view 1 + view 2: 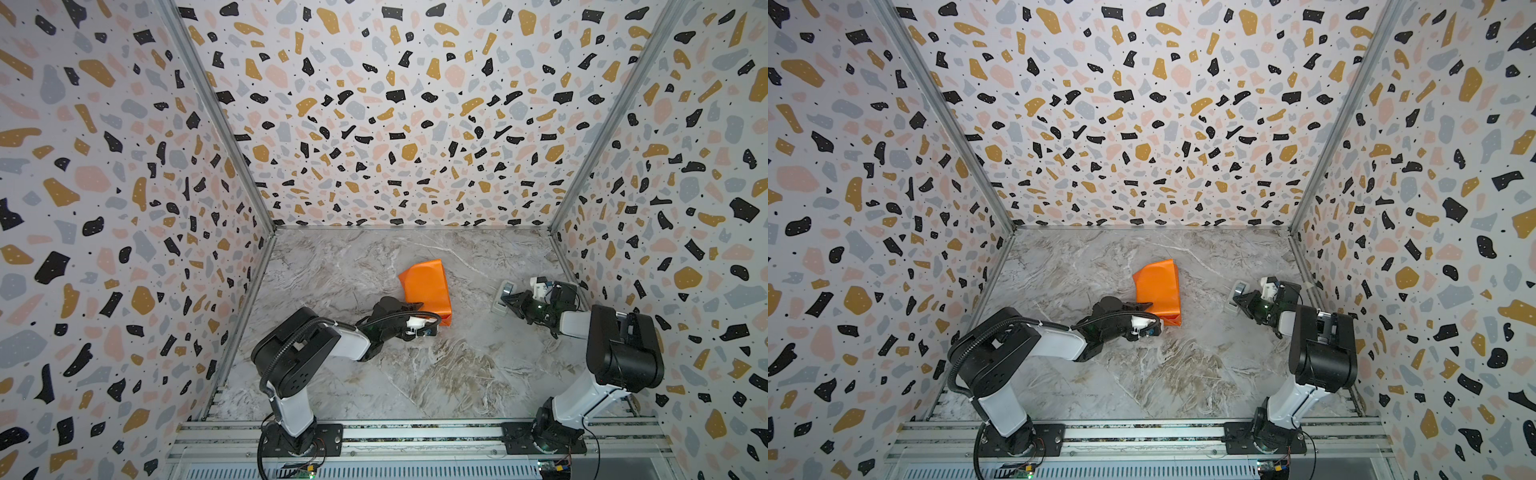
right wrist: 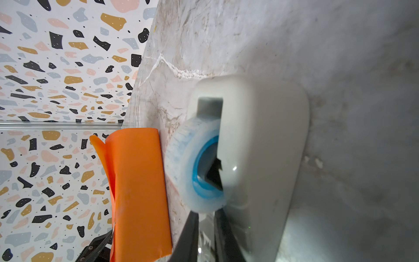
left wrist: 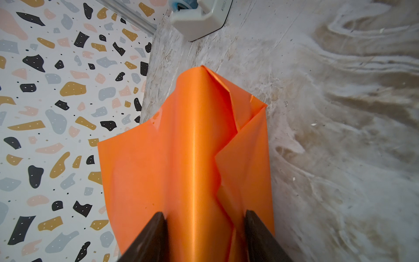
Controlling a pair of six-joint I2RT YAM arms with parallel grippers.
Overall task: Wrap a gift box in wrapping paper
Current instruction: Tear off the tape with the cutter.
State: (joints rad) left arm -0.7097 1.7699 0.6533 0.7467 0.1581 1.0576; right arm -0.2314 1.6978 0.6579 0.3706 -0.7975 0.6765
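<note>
The wrapping paper (image 1: 426, 289) (image 1: 1160, 284) shows its orange face, folded into a standing bundle mid-table. The gift box is hidden, presumably inside it. My left gripper (image 1: 417, 309) (image 1: 1144, 307) is at the bundle's near end. In the left wrist view its gripper (image 3: 205, 213) has both fingers pressed against opposite sides of the paper (image 3: 192, 158). My right gripper (image 1: 505, 297) (image 1: 1237, 296) is at a white tape dispenser (image 1: 498, 309) (image 1: 1230, 308) to the right. In the right wrist view its gripper (image 2: 206, 214) is closed to a narrow slit on the loose clear tape end under the roll (image 2: 181, 158).
The tape dispenser (image 2: 260, 136) stands near the right wall, a short way from the orange bundle (image 2: 138, 192). Patterned walls enclose the marble table (image 1: 415, 374) on three sides. A metal rail (image 1: 415, 432) carrying both arm bases runs along the front.
</note>
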